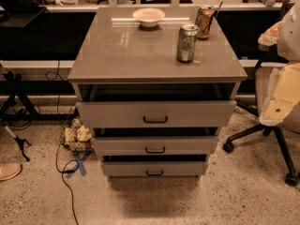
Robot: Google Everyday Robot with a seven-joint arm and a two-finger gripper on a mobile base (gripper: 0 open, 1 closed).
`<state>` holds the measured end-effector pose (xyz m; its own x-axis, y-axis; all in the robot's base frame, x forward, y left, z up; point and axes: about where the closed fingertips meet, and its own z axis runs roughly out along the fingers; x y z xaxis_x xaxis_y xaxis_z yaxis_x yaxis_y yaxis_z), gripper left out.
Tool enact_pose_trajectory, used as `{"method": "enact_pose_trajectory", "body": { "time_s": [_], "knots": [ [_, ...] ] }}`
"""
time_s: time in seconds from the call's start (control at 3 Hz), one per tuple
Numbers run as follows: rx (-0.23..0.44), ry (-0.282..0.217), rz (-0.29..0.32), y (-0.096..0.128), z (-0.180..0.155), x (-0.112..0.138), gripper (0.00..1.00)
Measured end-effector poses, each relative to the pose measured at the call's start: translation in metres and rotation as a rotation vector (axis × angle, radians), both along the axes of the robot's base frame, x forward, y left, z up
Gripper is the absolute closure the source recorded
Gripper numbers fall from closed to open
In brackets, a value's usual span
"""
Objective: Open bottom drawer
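Note:
The grey-beige cabinet (154,50) stands in the middle of the view with three drawers. The bottom drawer (183,168) is the lowest one, with a shallow flat front, a small black bar handle (154,173) at its centre and a dark gap above it. The middle drawer (187,146) and the taller top drawer (192,114) sit above it. My arm (283,95) shows white and cream at the right edge. My gripper (271,33) is at the upper right, level with the cabinet top, far from the bottom drawer's handle.
On the cabinet top stand a white bowl (148,16), a green can (187,42) and a brown can (204,21). An office chair base (262,135) is on the floor at the right. Cables (65,172), snack packets (77,136) and a shoe (9,171) lie on the left.

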<state>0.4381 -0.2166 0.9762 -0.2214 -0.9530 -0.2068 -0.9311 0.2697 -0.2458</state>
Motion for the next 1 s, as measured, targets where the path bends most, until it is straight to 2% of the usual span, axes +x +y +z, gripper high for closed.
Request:
{"method": "enact_pose_trajectory", "body": {
  "time_s": [0.33, 0.67, 1.0],
  "knots": [
    [0.0, 0.0, 0.0, 0.0, 0.0, 0.0, 0.0],
    [0.011, 0.011, 0.012, -0.011, -0.023, -0.006, 0.0],
    [0.096, 0.077, 0.053, -0.02, -0.099, -0.01, 0.0]
  ]
}}
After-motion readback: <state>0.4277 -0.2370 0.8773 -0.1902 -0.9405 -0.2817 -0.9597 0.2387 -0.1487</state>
